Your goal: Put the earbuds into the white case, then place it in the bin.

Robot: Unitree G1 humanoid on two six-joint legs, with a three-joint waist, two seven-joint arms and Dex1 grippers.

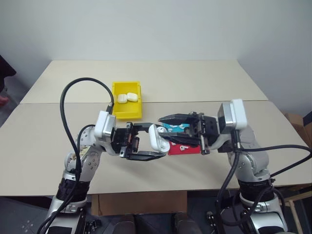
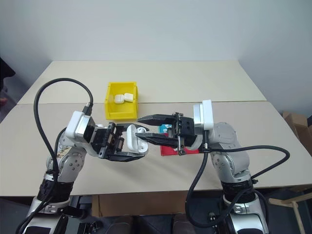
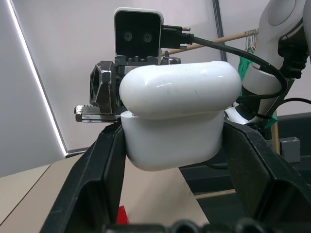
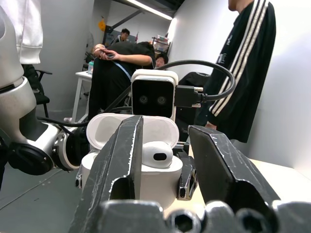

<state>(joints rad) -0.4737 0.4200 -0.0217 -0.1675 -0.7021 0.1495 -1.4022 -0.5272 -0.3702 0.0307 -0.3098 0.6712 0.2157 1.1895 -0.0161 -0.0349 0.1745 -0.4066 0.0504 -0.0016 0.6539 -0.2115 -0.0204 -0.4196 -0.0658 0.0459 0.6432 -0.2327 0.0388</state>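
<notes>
Pincers of both arms meet above the front part of the beige worktop (image 1: 204, 87). The left pincer (image 1: 155, 142) is clenched on the white case (image 3: 175, 116), one black finger (image 3: 92, 189) pressed on each side of its body. The case is held in the air, with its hinged lid raised. In the right wrist view an earbud (image 4: 156, 153) sits in the open case, its rounded head standing above the rim. The right pincer (image 2: 143, 128) points at the case from the other side; its two fingers stand apart around the case opening and hold nothing.

Under the two pincers a shallow red-and-blue tray (image 1: 187, 148) lies on the worktop, and more earbuds rest in it. The yellow bin (image 1: 127, 113) stands behind the left arm, further back on the worktop, well apart from the held case. Two closed white cases (image 1: 126, 97) lie inside it, just beside each other.

People in dark clothes (image 4: 245, 63) appear behind the worktop in the right wrist view.
</notes>
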